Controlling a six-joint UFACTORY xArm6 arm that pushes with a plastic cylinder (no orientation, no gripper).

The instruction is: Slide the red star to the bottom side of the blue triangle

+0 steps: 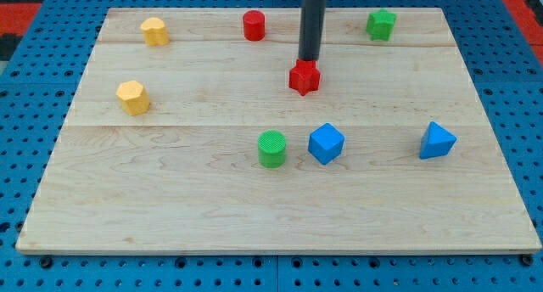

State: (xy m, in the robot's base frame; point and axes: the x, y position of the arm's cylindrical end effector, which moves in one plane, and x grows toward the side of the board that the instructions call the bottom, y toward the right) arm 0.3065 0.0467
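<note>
Camera view: the rod's tip (309,60) stands at the top edge of the red star (305,78), touching or just short of it; which cannot be told. The rod has no fingers and holds nothing. The star sits right of centre in the upper half of the pale wooden board (170,199), its grain and plank seams plain.

The blue triangle (437,141) lies well apart, toward the view's right and lower down. Between the two, lower and left of the triangle, sits a blue cube (326,143), with a ribbed green cylinder (271,148) just beside it on the left.

Along the top edge stand a red cylinder (254,25), a green star (381,25) and a yellow block (153,30); a second yellow block (132,98) lies near the left edge. The yellow shapes are in plain view.

The rod's upper part is cut off by the frame. Blue pegboard (34,114) surrounds the board.
</note>
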